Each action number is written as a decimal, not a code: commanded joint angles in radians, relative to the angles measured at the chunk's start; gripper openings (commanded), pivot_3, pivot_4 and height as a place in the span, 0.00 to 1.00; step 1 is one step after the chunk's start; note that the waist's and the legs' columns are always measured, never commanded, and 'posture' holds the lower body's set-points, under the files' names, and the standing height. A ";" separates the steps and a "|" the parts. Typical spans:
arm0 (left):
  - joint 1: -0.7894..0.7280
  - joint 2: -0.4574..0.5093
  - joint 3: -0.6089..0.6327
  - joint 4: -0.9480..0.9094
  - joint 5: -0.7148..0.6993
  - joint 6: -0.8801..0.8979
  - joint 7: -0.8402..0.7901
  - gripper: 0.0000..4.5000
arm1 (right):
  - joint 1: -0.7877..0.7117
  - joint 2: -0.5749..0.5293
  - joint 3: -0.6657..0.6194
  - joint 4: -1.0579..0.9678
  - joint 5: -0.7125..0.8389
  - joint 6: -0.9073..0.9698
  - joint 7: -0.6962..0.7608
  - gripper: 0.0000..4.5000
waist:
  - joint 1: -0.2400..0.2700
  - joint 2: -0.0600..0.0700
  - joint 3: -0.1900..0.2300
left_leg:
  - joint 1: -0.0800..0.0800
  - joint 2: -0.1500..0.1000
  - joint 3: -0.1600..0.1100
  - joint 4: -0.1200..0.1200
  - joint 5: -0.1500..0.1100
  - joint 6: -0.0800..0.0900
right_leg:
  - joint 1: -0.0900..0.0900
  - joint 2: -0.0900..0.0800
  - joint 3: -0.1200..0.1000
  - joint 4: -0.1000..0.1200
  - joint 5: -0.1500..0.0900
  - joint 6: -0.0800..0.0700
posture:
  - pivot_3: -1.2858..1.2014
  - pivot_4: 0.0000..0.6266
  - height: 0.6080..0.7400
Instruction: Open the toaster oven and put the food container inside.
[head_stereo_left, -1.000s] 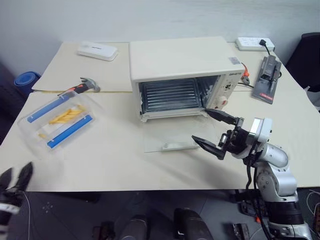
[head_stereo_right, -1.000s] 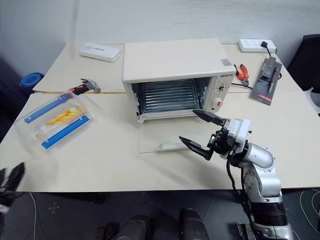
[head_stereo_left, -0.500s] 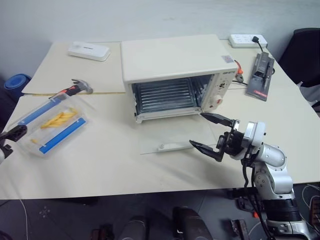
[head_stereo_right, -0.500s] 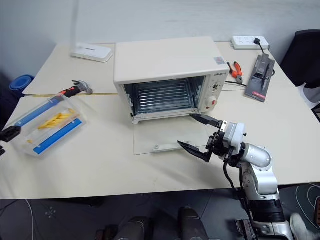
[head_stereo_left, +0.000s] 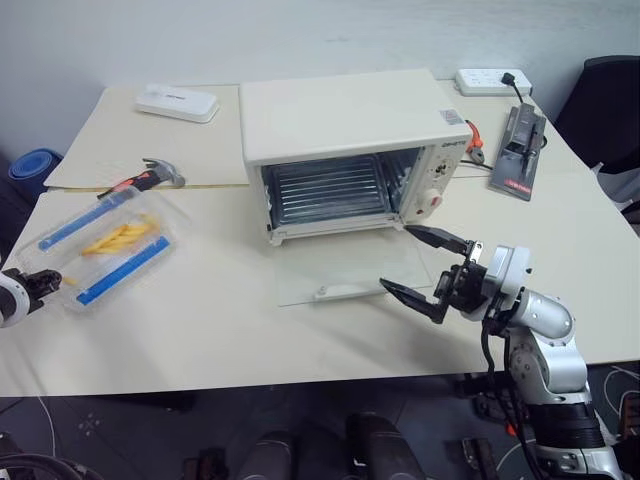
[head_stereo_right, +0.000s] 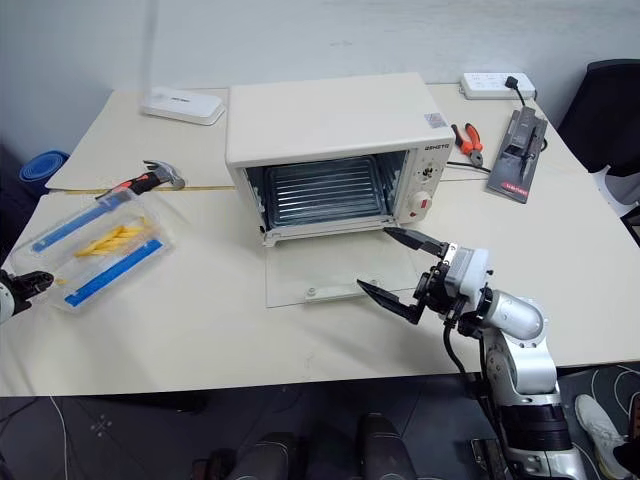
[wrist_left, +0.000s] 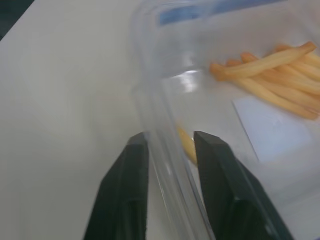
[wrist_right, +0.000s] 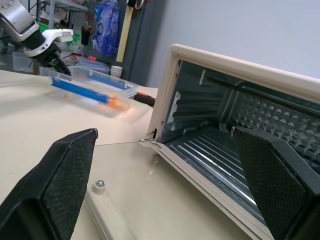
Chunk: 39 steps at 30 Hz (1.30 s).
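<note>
While the toaster oven (head_stereo_left: 345, 150) is standing at the upper centre of the head view with its glass door (head_stereo_left: 350, 272) lying flat on the table (head_stereo_left: 220, 320) and the wire rack showing inside, the food container (head_stereo_left: 105, 245) is sitting well apart from it at the left edge of the frame, just below a hammer (head_stereo_left: 148, 176). The left gripper (wrist_left: 170, 150) is reaching in at the container's near corner, its two black fingers (wrist_left: 125, 190) standing close together on either side of the clear wall, one outside and one inside by the fries; whether they are already pressing on the plastic is hard to tell. The right gripper (head_stereo_left: 425, 268) is hanging spread wide and empty in front of the oven's lower right corner. The box is looking light, thin-walled and slick, likely to flex or tip when lifted by one corner, so a pinch lower on the rim, nearer a blue strip, would probably be steadier.
</note>
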 joint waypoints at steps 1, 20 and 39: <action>0.006 0.037 0.070 -0.092 -0.014 0.061 -0.050 0.04 | 0.007 -0.017 -0.034 0.013 0.012 -0.028 0.010 1.00 | -0.001 0.000 0.000 | 0.000 0.000 0.000 0.000 0.000 0.000 | 0.000 0.000 0.000 0.000 0.000 0.000 | 0.52 0.24 1.00; -0.157 -0.334 -0.101 -0.743 -0.365 0.477 0.080 0.03 | 0.076 -0.078 -0.098 0.107 0.010 -0.070 0.056 1.00 | 0.019 0.000 0.002 | 0.000 0.000 -0.001 0.003 0.001 -0.001 | 0.002 0.000 -0.001 0.002 0.000 0.000 | 0.52 0.24 1.00; -0.408 -0.671 -0.323 -0.547 -0.089 0.312 0.097 0.58 | 0.253 -0.072 -0.112 -0.170 -0.014 0.039 -0.190 1.00 | 0.028 0.000 0.001 | 0.000 0.000 0.000 0.004 0.002 -0.003 | 0.002 0.001 -0.001 0.002 0.000 0.000 | 0.52 0.24 1.00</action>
